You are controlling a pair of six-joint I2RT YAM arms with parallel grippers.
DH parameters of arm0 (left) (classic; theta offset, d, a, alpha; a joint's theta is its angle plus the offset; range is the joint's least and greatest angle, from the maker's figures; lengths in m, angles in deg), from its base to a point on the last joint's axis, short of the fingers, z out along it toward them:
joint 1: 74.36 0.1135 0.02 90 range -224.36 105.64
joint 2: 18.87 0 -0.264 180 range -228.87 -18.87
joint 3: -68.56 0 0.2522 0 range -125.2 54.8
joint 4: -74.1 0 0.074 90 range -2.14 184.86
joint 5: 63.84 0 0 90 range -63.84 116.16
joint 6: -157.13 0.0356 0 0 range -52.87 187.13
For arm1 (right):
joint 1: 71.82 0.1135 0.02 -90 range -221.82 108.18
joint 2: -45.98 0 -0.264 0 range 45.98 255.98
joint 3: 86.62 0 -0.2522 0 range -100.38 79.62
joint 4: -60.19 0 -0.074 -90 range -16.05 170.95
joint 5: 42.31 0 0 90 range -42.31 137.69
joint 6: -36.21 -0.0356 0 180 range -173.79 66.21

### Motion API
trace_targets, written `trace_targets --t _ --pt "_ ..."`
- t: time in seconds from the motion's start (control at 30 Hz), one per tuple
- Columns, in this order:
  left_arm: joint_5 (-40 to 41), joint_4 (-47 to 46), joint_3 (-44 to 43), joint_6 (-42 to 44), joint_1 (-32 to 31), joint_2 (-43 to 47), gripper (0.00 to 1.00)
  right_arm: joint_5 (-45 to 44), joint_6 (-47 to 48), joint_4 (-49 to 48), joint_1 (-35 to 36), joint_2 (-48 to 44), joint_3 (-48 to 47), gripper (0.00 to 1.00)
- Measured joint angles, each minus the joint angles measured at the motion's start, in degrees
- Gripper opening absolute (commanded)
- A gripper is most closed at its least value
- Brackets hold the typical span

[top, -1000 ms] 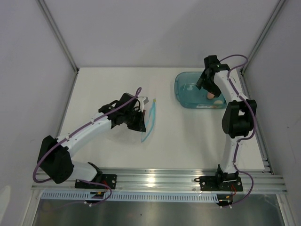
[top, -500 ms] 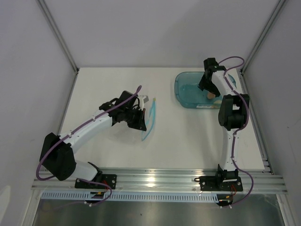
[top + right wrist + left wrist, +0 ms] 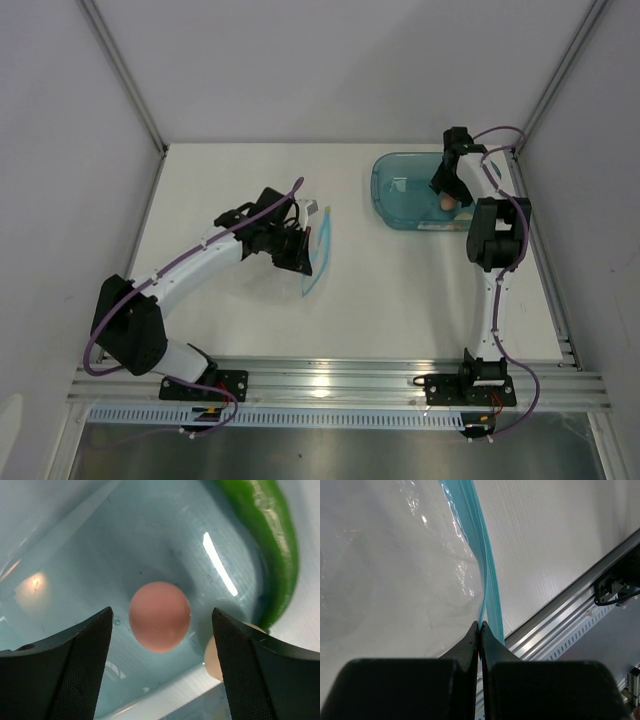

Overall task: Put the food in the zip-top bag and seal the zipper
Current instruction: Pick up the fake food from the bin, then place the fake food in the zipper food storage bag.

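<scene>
Starting with the top external view, the left gripper (image 3: 303, 250) is seen on the left half of the table (image 3: 400, 300), pinched on the zip-top bag (image 3: 314, 264), whose zipper (image 3: 322, 255) runs roughly fore and aft. Well apart to the right, the right gripper (image 3: 447, 195) is lowered into the teal-blue tub (image 3: 400, 190), so the right arm is judged much the nearer to the food; little of the food can be made out here beyond a pink spot. In the left wrist view, the jaws are shown fully closed on the zipper (image 3: 487, 580) at the bag's near end, the strip leading straight away from the fingertips and the clear film spread to the left; whether the mouth is open cannot be told. In the right wrist view, the jaws are held wide apart, with nothing gripped. The peach-pink egg-shaped piece (image 3: 160, 616) lies between them, touched by neither finger, its long axis seemingly along the gap. The cream-white round piece (image 3: 214, 657) is half hidden behind the right-hand finger, and the dark green cucumber-like piece (image 3: 272, 545) is cut off at the top edge.
</scene>
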State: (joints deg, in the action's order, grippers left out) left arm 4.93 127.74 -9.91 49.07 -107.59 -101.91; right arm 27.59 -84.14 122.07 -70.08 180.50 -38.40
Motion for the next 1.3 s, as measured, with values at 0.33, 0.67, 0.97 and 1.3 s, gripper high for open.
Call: trace_targets --t 0.33,0.67,0.97,1.3 --pt "0.0 1.1 -0.8 0.4 0.0 -0.7 0.01 2.5 0.4 -0.8 0.6 1.2 0.0 0.44" --pt "-1.4 1.6 -1.0 0.6 0.3 -0.7 0.01 5.2 1.7 -1.6 1.1 1.2 -1.8 0.07" --pt "-7.2 1.9 -3.6 0.5 2.0 -1.5 0.01 16.8 2.8 -0.6 6.0 -9.0 2.8 0.04" --pt "-12.2 1.8 -3.7 -0.5 2.3 -1.4 0.01 33.6 3.2 -3.6 16.9 -37.6 21.3 0.0"
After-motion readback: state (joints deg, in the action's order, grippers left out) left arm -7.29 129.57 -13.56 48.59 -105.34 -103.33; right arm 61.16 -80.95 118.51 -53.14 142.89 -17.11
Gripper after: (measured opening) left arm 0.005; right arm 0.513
